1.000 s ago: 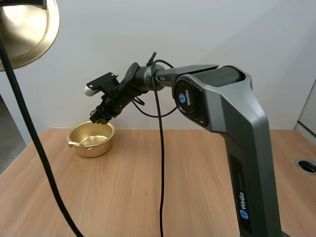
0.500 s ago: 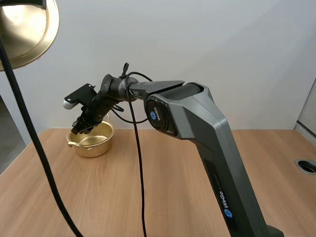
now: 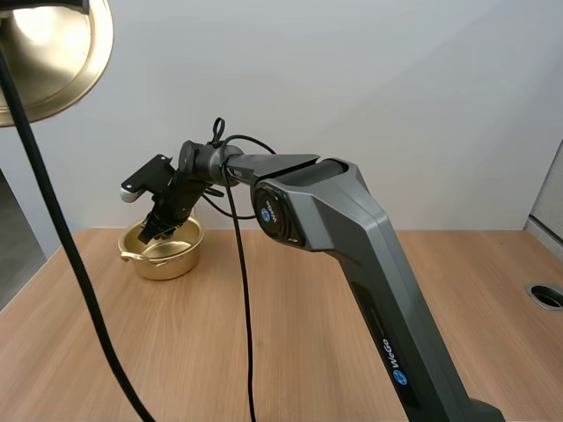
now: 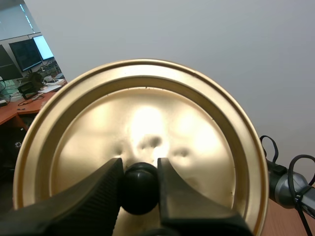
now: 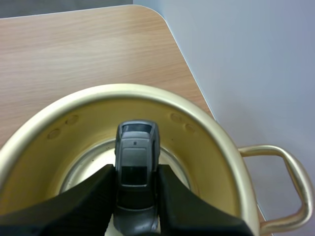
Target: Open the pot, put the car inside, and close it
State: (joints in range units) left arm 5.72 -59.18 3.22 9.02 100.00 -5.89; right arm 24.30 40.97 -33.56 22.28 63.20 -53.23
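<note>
The gold pot (image 3: 162, 253) stands open at the table's far left. My right gripper (image 3: 157, 230) hangs just over its mouth, shut on a small grey toy car (image 5: 136, 169). In the right wrist view the car points down into the pot (image 5: 206, 147), above its shiny bottom. The gold lid (image 3: 48, 53) is held high at the upper left of the high view. In the left wrist view my left gripper (image 4: 140, 189) is shut on the lid's black knob (image 4: 140, 188), and the lid's (image 4: 197, 137) gold face spreads behind it.
The wooden table (image 3: 290, 334) spreads bare in front of and right of the pot. A round grommet hole (image 3: 547, 295) sits at the table's right edge. The right arm's grey body (image 3: 352, 255) reaches from lower right across to the pot.
My right gripper with the car has swung left and come down from beside the pot's far right rim to over its mouth. The lid stays held high.
</note>
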